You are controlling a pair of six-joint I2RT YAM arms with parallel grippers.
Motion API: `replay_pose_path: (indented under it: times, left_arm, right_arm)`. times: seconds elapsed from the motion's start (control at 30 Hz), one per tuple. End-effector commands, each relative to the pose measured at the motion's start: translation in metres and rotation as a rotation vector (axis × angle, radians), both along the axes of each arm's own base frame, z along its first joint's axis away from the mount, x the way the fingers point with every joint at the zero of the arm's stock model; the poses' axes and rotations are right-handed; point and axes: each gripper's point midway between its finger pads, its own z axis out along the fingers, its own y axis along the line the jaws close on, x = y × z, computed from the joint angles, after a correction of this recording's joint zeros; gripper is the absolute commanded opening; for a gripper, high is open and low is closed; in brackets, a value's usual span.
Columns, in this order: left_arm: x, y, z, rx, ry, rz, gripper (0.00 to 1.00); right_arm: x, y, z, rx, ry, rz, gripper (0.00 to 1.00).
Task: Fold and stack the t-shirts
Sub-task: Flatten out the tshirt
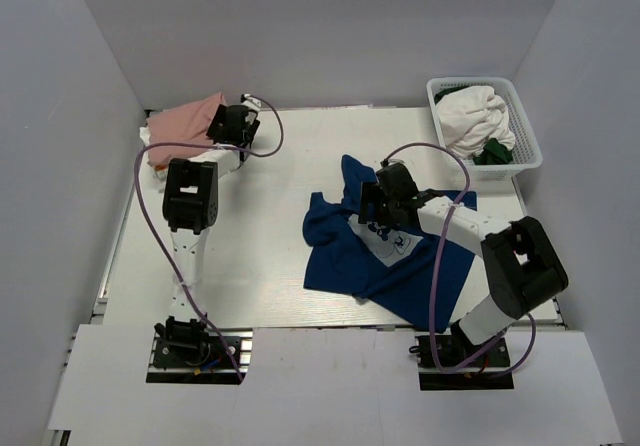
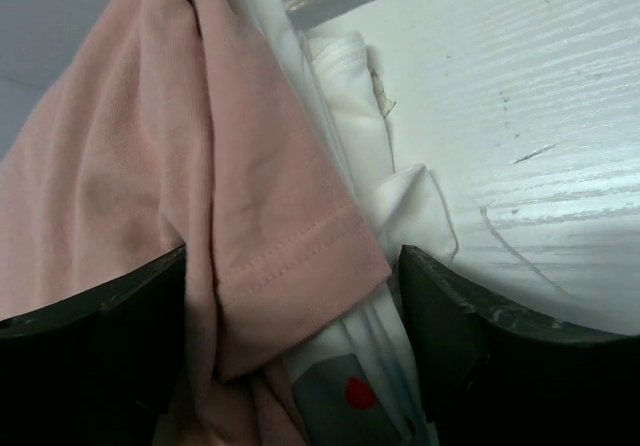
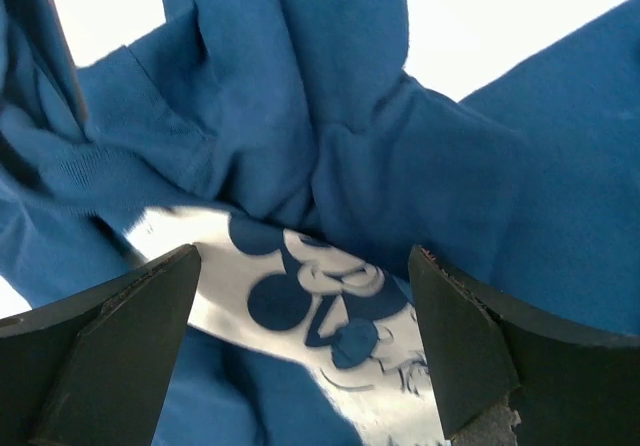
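The left fingers (image 2: 90, 346) stand spread apart and grip nothing. The salmon-pink t-shirt (image 2: 130, 166) lies bunched between and ahead of them, its sleeve hem in the gap, on white cloth (image 2: 350, 96) over the bench (image 2: 540, 116). The right fingers (image 3: 110, 356) are likewise open over the crumpled dark blue t-shirt (image 3: 450, 166), with its white print (image 3: 300, 296) between them.
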Motion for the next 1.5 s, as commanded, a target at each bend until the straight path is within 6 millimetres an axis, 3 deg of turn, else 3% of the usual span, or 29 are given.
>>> replay_pose_path:
  times: [0.0,0.03,0.1,0.13,0.2,0.27,0.33,0.37,0.4,0.47,0.5,0.53,0.57,0.6,0.63,0.67,0.7,0.77,0.8,0.87,0.9,1.07,1.23,1.3,1.33,1.47]
  left_arm:
    - [-0.017,-0.008,-0.013,-0.058,0.114,-0.077,0.92]
    - [-0.022,-0.006,-0.006,-0.065,0.098,-0.062,0.98]
    - [-0.023,-0.016,0.027,-0.135,0.047,-0.054,1.00]
    - [-0.023,-0.020,0.062,-0.168,-0.003,-0.059,1.00]
    - [-0.031,-0.025,0.087,-0.233,0.011,-0.053,1.00]
    - [-0.031,-0.030,0.137,-0.345,-0.083,-0.012,1.00]
    - [-0.040,-0.027,0.156,-0.441,-0.108,0.043,1.00]
    - [-0.045,-0.024,0.168,-0.460,-0.140,0.073,1.00]
    - [-0.059,-0.020,0.182,-0.499,-0.161,0.115,1.00]
    - [-0.083,-0.017,0.188,-0.558,-0.167,0.169,1.00]
    - [-0.091,-0.017,0.169,-0.578,-0.126,0.200,1.00]
    - [-0.106,-0.017,0.183,-0.614,-0.147,0.213,1.00]
    - [-0.118,-0.015,0.176,-0.670,-0.137,0.253,1.00]
    - [-0.138,-0.017,0.148,-0.683,-0.065,0.269,1.00]
    - [-0.150,-0.018,0.140,-0.707,-0.046,0.279,1.00]
    - [-0.163,-0.010,0.149,-0.771,-0.095,0.323,1.00]
    - [-0.184,-0.004,0.118,-0.776,-0.044,0.374,1.00]
    - [-0.204,0.007,0.099,-0.845,-0.033,0.446,1.00]
    - [-0.222,0.008,0.080,-0.852,0.017,0.456,1.00]
    - [-0.230,0.004,0.066,-0.900,0.045,0.425,1.00]
    - [-0.240,0.004,0.048,-0.911,0.088,0.423,1.00]
    - [-0.236,0.021,0.034,-0.880,0.086,0.435,1.00]
    - [-0.197,0.048,0.024,-0.844,0.057,0.452,1.00]
    - [-0.187,0.055,0.015,-0.841,0.076,0.445,1.00]
    - [-0.185,0.060,0.001,-0.823,0.116,0.439,1.00]
    - [-0.162,0.067,-0.006,-0.806,0.136,0.391,1.00]
  right_arm:
    - [0.007,0.017,0.008,0.062,0.026,0.032,0.90]
    - [0.007,0.017,0.006,0.062,0.031,0.034,0.90]
    - [0.005,0.018,0.007,0.069,0.028,0.043,0.90]
    - [0.004,0.019,0.010,0.076,0.024,0.046,0.90]
    - [0.002,0.017,0.017,0.083,-0.003,0.055,0.90]
    - [0.000,0.014,0.030,0.092,-0.045,0.059,0.90]
    - [-0.006,0.012,0.031,0.091,-0.052,0.078,0.90]
    - [-0.006,0.013,0.043,0.114,-0.087,0.087,0.90]
    - [-0.009,0.014,0.053,0.129,-0.110,0.102,0.90]
    - [-0.013,0.013,0.053,0.136,-0.115,0.112,0.90]
    - [-0.013,0.014,0.057,0.145,-0.126,0.118,0.90]
    - [-0.017,0.016,0.058,0.165,-0.136,0.129,0.90]
    - [-0.020,0.017,0.060,0.178,-0.138,0.138,0.90]
    - [-0.025,0.017,0.061,0.197,-0.142,0.147,0.90]
    - [-0.025,0.017,0.060,0.209,-0.139,0.134,0.90]
    - [-0.029,0.020,0.061,0.233,-0.129,0.148,0.90]
    - [-0.032,0.021,0.061,0.239,-0.126,0.155,0.90]
    - [-0.034,0.022,0.060,0.248,-0.117,0.161,0.90]
    - [-0.034,0.022,0.060,0.249,-0.119,0.164,0.90]
    - [-0.035,0.024,0.060,0.255,-0.113,0.171,0.90]
    - [-0.034,0.025,0.060,0.258,-0.111,0.171,0.90]
    - [-0.031,0.031,0.062,0.274,-0.110,0.186,0.90]
    - [-0.025,0.038,0.066,0.292,-0.108,0.199,0.90]
    - [-0.024,0.039,0.066,0.284,-0.106,0.199,0.90]
    - [-0.022,0.038,0.066,0.282,-0.109,0.192,0.90]
    - [-0.017,0.039,0.069,0.281,-0.118,0.180,0.90]
